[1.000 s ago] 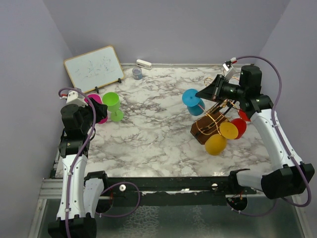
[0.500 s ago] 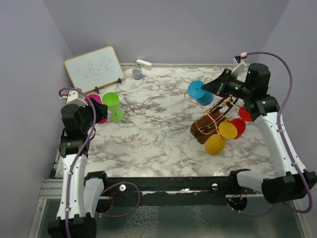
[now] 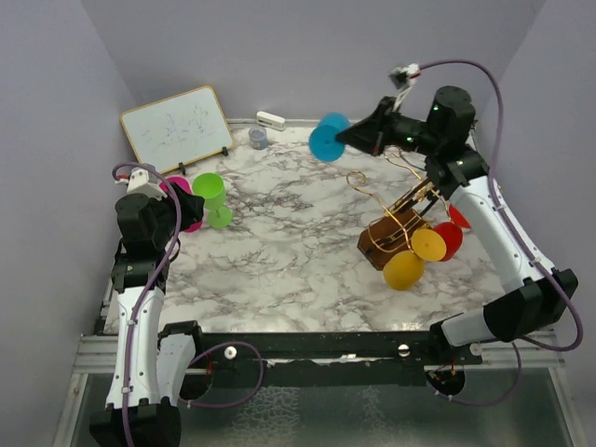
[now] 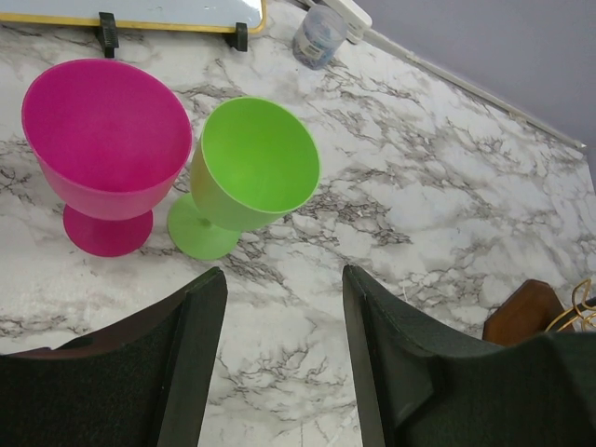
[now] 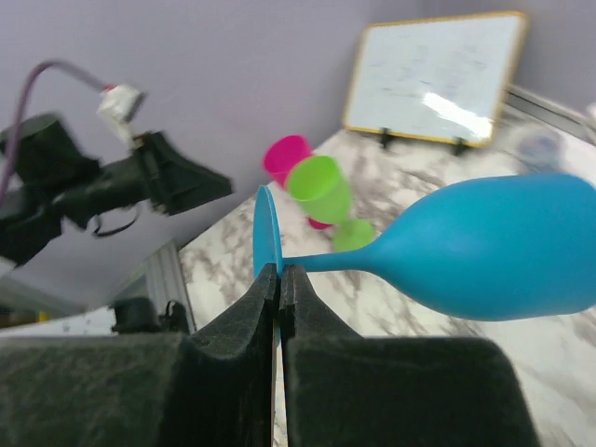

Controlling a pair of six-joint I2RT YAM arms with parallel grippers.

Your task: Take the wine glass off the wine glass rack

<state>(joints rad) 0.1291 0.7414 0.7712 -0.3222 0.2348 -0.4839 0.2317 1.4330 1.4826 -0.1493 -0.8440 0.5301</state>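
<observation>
A blue wine glass (image 3: 328, 138) hangs sideways in the air over the back of the table, well clear of the wine glass rack (image 3: 389, 233). My right gripper (image 3: 350, 138) is shut on the edge of its round foot. The right wrist view shows the closed jaws (image 5: 279, 272) pinching the foot, with the blue bowl (image 5: 494, 247) off to the right. The rack is a brown wooden block with gold wire arms. One yellow glass (image 3: 406, 269) and one red one (image 3: 451, 238) hang on it. My left gripper (image 4: 284, 279) stands open and empty at the table's left side.
A green glass (image 4: 251, 172) and a pink glass (image 4: 102, 130) stand upright just ahead of the left gripper. A whiteboard (image 3: 177, 128) leans at the back left. A small jar (image 3: 258, 138) and a white object (image 3: 271, 120) sit by the back wall.
The right arm has carried the blue glass up and to the left, away from the rack's wire arms. The left arm has not moved.
</observation>
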